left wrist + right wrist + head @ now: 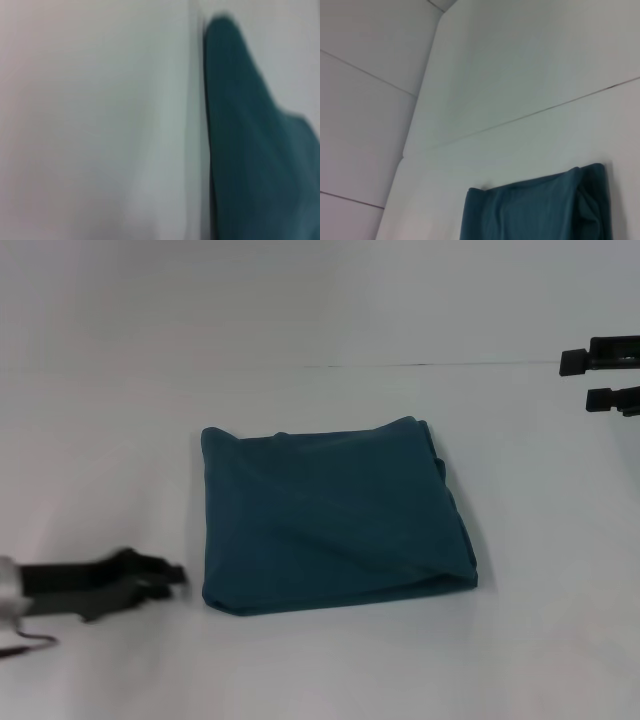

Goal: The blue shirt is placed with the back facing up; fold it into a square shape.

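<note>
Lying folded square on the white table (pixel 520 640): blue shirt (pixel 330 515). Left gripper (pixel 172 580) low beside it (fingers blurred, can't tell); right gripper (pixel 575 380) raised far off, fingers parted, empty.

1. The blue shirt (pixel 255 150) occupies one side of the left wrist view, a dark teal-blue mass of matte fabric with no print.
2. Its edge toward the bare surface runs nearly straight; the opposite outline slopes away from a rounded tip (detail is soft, so folds cannot be made out).
3. The white table surface (pixel 95 125) fills the remainder and meets the shirt directly along that straight edge.
4. A faint pale line runs alongside the shirt's edge.
</note>
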`<state>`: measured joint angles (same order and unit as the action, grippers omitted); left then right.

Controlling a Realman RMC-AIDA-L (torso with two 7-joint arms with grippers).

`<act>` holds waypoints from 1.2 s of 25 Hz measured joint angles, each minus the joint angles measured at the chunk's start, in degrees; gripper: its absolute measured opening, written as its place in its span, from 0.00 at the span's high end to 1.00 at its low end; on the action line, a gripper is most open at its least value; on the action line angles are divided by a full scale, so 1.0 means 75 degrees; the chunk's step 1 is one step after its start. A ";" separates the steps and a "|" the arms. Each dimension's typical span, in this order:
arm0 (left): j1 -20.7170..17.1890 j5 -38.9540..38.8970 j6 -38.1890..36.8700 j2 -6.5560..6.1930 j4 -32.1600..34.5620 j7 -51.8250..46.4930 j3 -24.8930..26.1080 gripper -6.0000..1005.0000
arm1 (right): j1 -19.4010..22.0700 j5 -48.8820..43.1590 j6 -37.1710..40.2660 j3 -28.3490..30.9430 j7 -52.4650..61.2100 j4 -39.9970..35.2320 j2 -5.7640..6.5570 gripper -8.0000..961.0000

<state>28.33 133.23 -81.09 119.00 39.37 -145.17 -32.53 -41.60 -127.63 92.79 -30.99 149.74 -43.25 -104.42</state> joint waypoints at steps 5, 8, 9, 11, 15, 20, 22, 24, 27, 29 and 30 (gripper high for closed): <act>-0.0143 -0.0142 -0.0947 -0.0223 0.0563 0.1033 0.1199 0.74 | 0.0056 -0.0008 0.0138 0.0017 -0.0455 0.0002 0.0000 0.08; -0.0069 -0.0227 -0.1880 -0.0308 0.0686 0.2317 0.1497 0.62 | 0.0134 -0.0067 0.0275 -0.0081 -0.1137 -0.0004 0.0000 0.08; -0.0030 -0.0213 -0.2138 -0.0324 0.0745 0.2626 0.1495 0.59 | 0.0147 -0.0134 0.0347 -0.0140 -0.1375 -0.0023 0.0001 0.08; 0.0037 -0.0174 -0.2439 -0.0355 0.0907 0.2898 0.1297 0.51 | 0.0167 -0.0430 0.0616 -0.0354 -0.1981 -0.0085 0.0005 0.08; 0.0297 -0.0123 -0.2882 -0.0501 0.1201 0.3025 0.0543 0.33 | 0.0092 -0.1259 0.1173 -0.0824 -0.2877 -0.0233 -0.0018 0.08; 0.0974 0.0448 -0.3310 -0.0691 0.1258 0.3126 -0.0239 0.12 | 0.0046 -0.1422 0.1185 -0.1097 -0.3798 -0.0341 -0.0454 0.08; 0.1300 0.0735 -0.3398 -0.0745 0.1260 0.3113 -0.0660 0.05 | 0.0043 -0.1091 0.1235 -0.1100 -0.4154 -0.0380 -0.0615 0.08; 0.1536 0.0837 -0.3406 -0.0764 0.1261 0.3099 -0.1021 0.05 | 0.0011 -0.0809 0.1326 -0.1164 -0.4390 -0.0386 -0.0728 0.08; 0.1769 0.0860 -0.3321 -0.0747 0.1259 0.3101 -0.1314 0.05 | -0.0150 -0.0692 0.1375 -0.1360 -0.4549 -0.0327 -0.0929 0.08; 0.1825 0.0859 -0.3225 -0.0696 0.1237 0.3109 -0.1360 0.05 | -0.0259 -0.0712 0.1325 -0.1632 -0.4579 -0.0259 -0.1099 0.08; 0.1817 0.0839 -0.2999 -0.0615 0.1200 0.3114 -0.1336 0.05 | -0.0296 -0.0714 0.1267 -0.1747 -0.4587 -0.0238 -0.1192 0.08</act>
<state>41.96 139.52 -103.58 114.38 48.38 -121.82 -42.55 -43.82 -132.99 102.29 -44.09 115.33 -45.04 -113.35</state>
